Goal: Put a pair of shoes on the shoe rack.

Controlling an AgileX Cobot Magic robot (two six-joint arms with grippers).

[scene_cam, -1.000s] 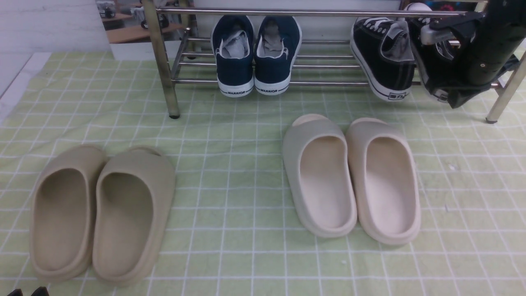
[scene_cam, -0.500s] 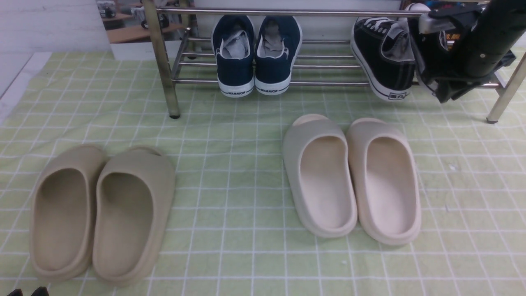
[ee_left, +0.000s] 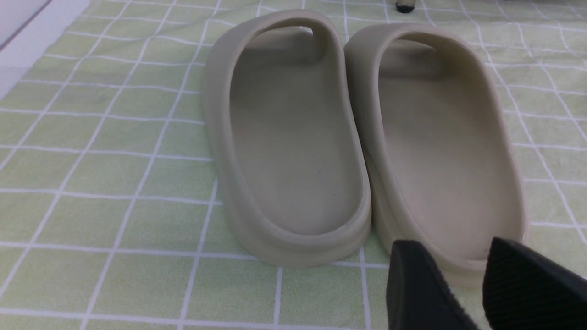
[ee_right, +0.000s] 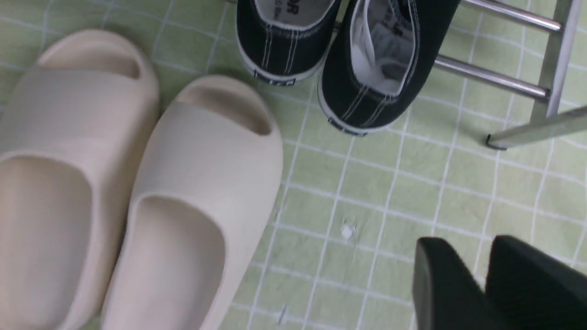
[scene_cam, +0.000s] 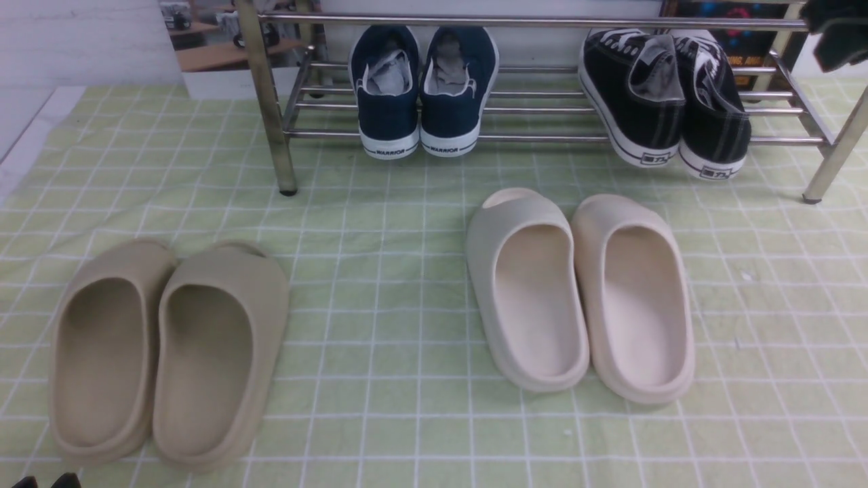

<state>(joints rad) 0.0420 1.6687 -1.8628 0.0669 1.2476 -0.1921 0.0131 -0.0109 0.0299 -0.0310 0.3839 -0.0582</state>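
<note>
Change vs. earlier frames: right arm [scene_cam: 837, 30] is now pulled back to the upper right corner of the front view; it was previously laid over the right-hand shoe. Pair of shoes [scene_cam: 668, 102] is thereby fully exposed, seated side by side on the lower bars at the right end of the shoe rack [scene_cam: 542, 22], heels toward the camera and overhanging the front bar. Only the right-hand shoe of the pair is shifted.

Right end effector [ee_right: 477, 256]: nothing is held; fingers are slightly parted. Left end effector [ee_left: 458, 256]: fingers slightly parted, empty, parked near the beige slippers [scene_cam: 169, 352].

Navy sneakers [scene_cam: 424, 95] are racked further left. Cream slippers [scene_cam: 583, 298] are set in front of the rack. Counter is covered by a green checked cloth [scene_cam: 407, 271]. White wall [scene_cam: 81, 41] and wooden furniture [scene_cam: 217, 51] are seen behind.
</note>
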